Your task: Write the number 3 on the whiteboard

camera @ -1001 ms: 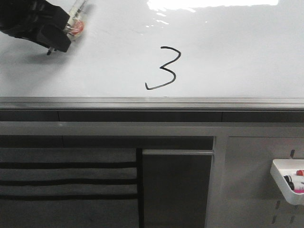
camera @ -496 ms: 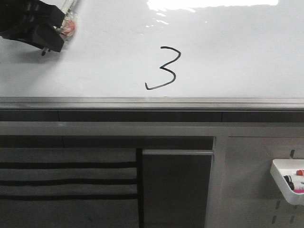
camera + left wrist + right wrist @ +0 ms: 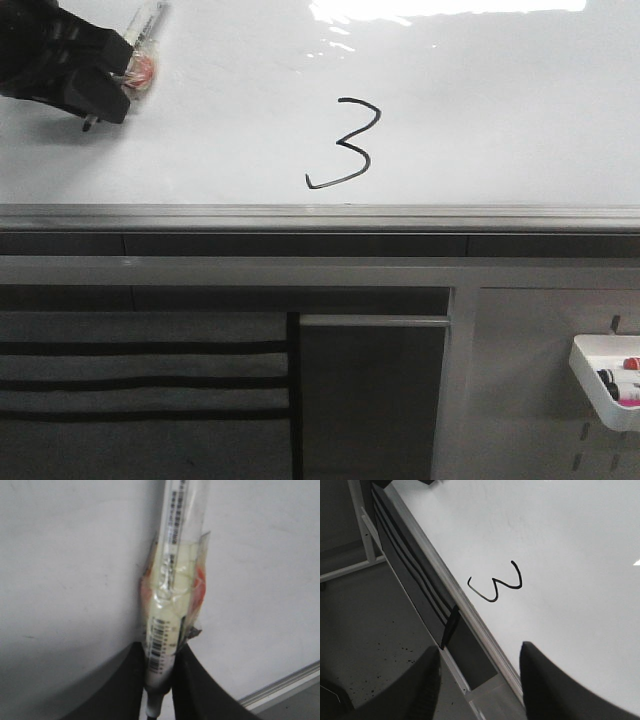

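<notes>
You have the number 3 (image 3: 343,143) drawn in thin black line on the whiteboard (image 3: 480,110), sitting just above the board's grey metal lower rail (image 3: 320,217), with its long hooked tail ending close to that rail. Take the digit as your landmark. Your left hand (image 3: 100,90) is well apart from it, up and to the left, near the board's top left corner in the front view. That hand is clamped on a marker (image 3: 145,35) whose barrel is wrapped in clear tape with a patch of yellowish and red material around its middle. In the left wrist view you see the two dark fingers (image 3: 195,685) pressing the marker (image 3: 170,595) from both sides, a barcode label showing along the barrel, and white board surface behind it. Whether the marker tip touches the board you cannot tell.

Your right hand (image 3: 480,680) has its fingers spread apart with nothing between them; in the right wrist view it looks down on the digit (image 3: 497,582), the board's rail and the dark floor beyond. It does not show in the front view.

Below and to the right of the digit, beneath the rail, a small white tray (image 3: 600,385) hangs on a grey pegboard panel (image 3: 520,400) and holds a few markers (image 3: 620,378).
</notes>
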### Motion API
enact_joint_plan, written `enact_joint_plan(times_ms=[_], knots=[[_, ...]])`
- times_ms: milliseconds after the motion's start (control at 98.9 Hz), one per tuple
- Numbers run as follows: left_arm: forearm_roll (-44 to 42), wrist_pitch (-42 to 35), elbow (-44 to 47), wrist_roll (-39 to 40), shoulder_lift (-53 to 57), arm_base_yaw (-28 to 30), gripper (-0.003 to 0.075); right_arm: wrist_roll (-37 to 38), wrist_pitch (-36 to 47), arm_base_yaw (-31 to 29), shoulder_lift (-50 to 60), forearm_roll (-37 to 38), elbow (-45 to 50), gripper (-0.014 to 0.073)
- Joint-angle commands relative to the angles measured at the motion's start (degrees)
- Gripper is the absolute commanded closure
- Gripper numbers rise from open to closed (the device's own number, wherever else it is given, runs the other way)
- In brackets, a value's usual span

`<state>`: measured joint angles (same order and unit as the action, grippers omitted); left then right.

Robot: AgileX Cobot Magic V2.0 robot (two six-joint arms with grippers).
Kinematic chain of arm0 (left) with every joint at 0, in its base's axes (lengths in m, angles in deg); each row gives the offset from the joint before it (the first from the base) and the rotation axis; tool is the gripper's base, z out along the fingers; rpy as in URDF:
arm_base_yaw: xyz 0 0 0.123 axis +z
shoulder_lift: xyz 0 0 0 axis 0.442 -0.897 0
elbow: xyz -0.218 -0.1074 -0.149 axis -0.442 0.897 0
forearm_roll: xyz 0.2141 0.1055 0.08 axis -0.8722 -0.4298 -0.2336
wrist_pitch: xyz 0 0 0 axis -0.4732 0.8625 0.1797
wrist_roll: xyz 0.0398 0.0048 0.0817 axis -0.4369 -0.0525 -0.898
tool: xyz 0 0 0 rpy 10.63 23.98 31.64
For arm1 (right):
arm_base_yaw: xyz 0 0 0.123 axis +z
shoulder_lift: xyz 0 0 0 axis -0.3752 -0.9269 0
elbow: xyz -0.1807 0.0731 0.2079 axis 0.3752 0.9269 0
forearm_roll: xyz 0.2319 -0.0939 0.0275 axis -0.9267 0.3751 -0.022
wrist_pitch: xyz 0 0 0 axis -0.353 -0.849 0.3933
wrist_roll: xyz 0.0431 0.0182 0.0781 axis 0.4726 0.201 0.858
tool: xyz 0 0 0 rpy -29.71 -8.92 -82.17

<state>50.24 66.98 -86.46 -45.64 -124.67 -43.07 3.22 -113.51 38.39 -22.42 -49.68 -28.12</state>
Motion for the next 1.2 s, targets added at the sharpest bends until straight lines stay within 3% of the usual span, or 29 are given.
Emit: enact_joint_plan(times_ms=[0, 202, 273, 354, 425, 657, 759, 880, 1052, 1092, 1194], knots=[[1.22, -3.1, -1.54, 0.75, 2.01, 0.09, 0.0621, 0.02, 2.01, -0.48, 1.08, -1.87, -1.82, 0.0272], [0.68, -2.71, -1.54, 0.64, 2.59, 0.09, 0.0216, 0.15, 0.53, -0.48, 1.42, -1.75, -2.08, 0.0272], [-0.32, -1.56, -1.54, 0.58, 3.97, 0.09, 0.0161, 2.88, -0.74, -0.48, 2.26, -0.85, -2.48, 0.0272], [-3.3, 1.52, -1.54, 0.58, 6.65, 0.21, 0.0167, 8.84, -2.61, -0.48, 3.66, 2.36, -3.38, 0.0272], [-6.55, 5.39, -1.54, 0.58, 10.0, 0.62, 0.018, 15.55, -4.29, -0.48, 4.94, 7.69, -3.85, 0.0272], [-11.58, 19.43, -1.54, 0.69, 25.42, 3.4, 0.0264, 48.57, -13.2, -0.48, 10.38, 25.49, -4.46, 0.0276], [-14.47, 24.57, -1.54, 3.78, 32.93, 5.83, 0.0327, 56.77, -15.9, -0.48, 13.29, 29.31, -4.17, 0.0287], [-22.25, 28.03, -0.81, 14.28, 41.19, 9.63, 0.046, 60.34, -13.22, -0.48, 17.87, 29.43, -1.78, 0.0407], [-24.54, 23.54, 7.11, 17.33, 51.49, 14.5, 0.0684, 60.99, -0.75, -0.48, 25.9, 29.43, 7.38, 0.0668], [-24.08, 19.93, 10.31, 17.33, 53.29, 15.14, 0.0738, 60.99, 3.75, -0.48, 27.8, 29.43, 10.16, 0.0667], [-19.51, 5.31, 19.08, 17.42, 57.65, 15.53, 0.0738, 60.99, 11.9, -0.48, 31.16, 29.43, 15.93, 0.0668]])
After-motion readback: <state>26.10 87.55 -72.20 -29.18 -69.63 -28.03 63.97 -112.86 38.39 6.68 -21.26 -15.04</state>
